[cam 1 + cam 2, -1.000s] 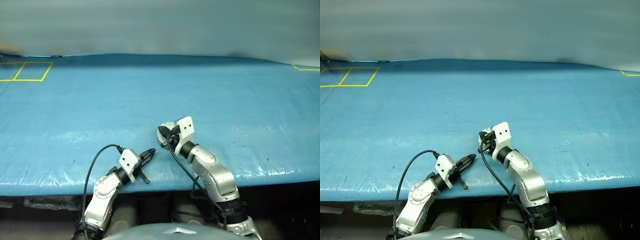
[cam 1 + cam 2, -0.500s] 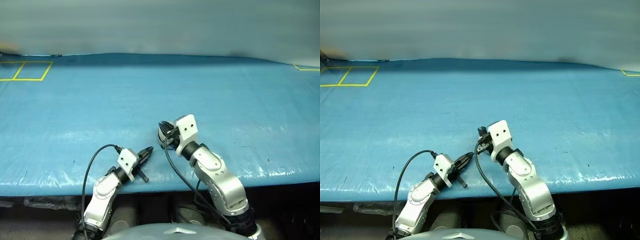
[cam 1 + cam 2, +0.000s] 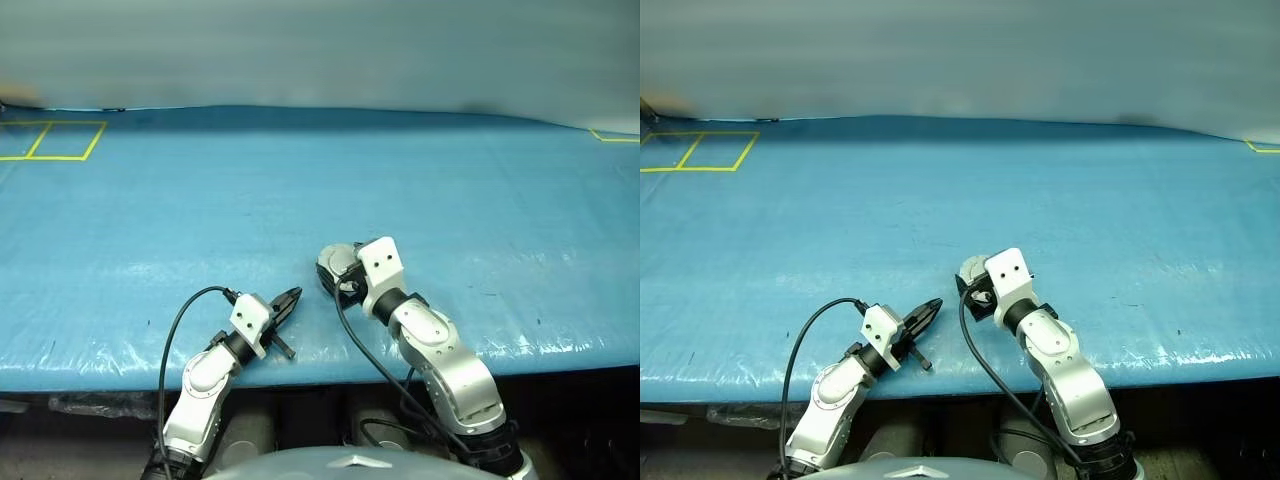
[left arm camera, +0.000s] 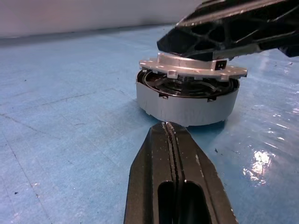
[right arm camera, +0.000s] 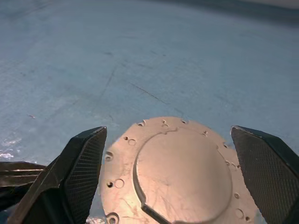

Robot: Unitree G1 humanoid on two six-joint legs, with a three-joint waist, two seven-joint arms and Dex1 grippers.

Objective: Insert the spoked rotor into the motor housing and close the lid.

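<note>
lid point(image 4: 192, 66) resting on motor housing point(image 4: 187, 101), right gripper point(image 5: 170, 177) spread above

Blue-covered desk with yellow tape markings

A glossy, wrinkled blue sheet covers the desk point(image 3: 300, 180). Yellow tape squares point(image 3: 52, 141) lie at the far left corner, well apart from the end effectors, and a yellow tape corner point(image 3: 612, 136) marks the far right edge. A pale wall point(image 3: 320, 50) rises behind.
</note>
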